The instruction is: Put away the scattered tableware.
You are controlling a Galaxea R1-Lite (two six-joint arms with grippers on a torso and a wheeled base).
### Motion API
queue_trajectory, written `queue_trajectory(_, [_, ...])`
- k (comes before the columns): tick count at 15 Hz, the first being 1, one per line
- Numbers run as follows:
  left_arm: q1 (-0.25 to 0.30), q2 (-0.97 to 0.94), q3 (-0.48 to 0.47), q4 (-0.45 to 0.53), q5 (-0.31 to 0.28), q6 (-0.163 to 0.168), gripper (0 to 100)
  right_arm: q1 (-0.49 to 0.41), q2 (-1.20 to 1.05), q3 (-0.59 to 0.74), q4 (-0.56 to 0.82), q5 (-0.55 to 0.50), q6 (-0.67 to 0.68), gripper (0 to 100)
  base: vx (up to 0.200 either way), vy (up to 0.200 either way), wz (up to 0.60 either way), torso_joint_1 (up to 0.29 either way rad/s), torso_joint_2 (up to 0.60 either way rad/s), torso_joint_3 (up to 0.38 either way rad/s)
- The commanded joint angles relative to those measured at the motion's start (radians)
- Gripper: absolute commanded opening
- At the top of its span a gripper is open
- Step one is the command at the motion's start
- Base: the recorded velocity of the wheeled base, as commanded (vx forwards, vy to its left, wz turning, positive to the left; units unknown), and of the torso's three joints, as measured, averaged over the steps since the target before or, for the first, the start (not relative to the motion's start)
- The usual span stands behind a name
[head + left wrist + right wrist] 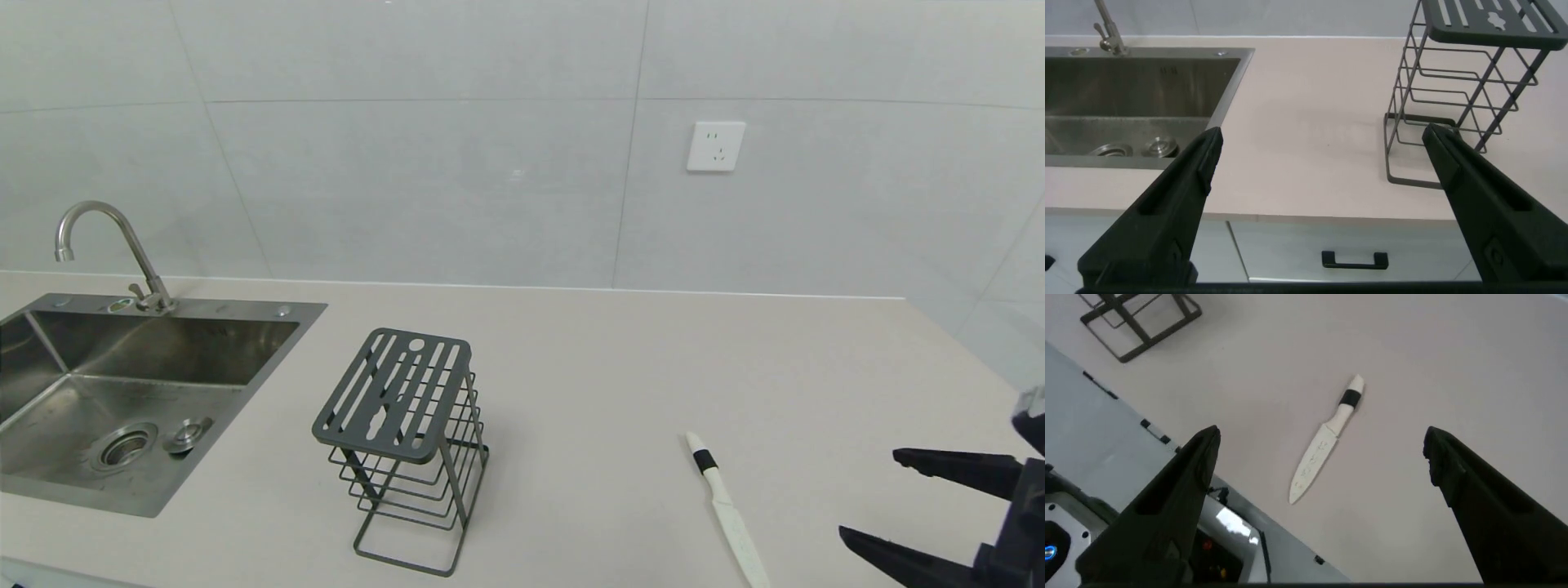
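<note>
1. Head view: the knife (727, 510) lies flat on the counter (588, 384), well right of the rack (400, 441), with its blade toward the front edge. Our right gripper (867, 494) is nearer to it, spread wide and empty.
2. Left wrist view: our left gripper (1321, 135) gapes empty, left of the rack and facing the gap between it and the sink (1167, 69).
3. Right wrist view: the knife sits framed between the fingers (1176, 498), and we judge nothing obstructs.

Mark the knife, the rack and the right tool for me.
knife (723, 506): head view, mid-length, near where handle meets blade.
rack (369, 443): head view, front edge of its slotted top.
right tool (868, 494): head view, midway between its open fingertips.
</note>
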Motion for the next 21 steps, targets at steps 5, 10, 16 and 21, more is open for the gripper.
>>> queue_trajectory(5, [0.0,0.001,0.0,0.0,0.002,0.001,100,0.054,0.242,-0.044,-0.002,-0.111,0.044,100,0.0,0.0,0.0,0.0,0.0,0.0])
queue_trajectory(10, [0.0,0.001,0.0,0.001,0.002,0.003,100,0.209,0.358,-0.083,0.004,-0.27,0.4,100,0.0,0.0,0.0,0.0,0.0,0.0])
queue_trajectory(16, [0.0,0.001,0.0,0.001,-0.001,0.013,100,0.218,0.533,-0.093,-0.019,-0.284,0.414,100,0.0,0.0,0.0,0.0,0.0,0.0])
queue_trajectory(21, [0.0,0.001,0.0,0.001,-0.001,0.015,100,0.266,0.713,-0.076,-0.21,-0.283,0.411,100,0.0,0.0,0.0,0.0,0.0,0.0])
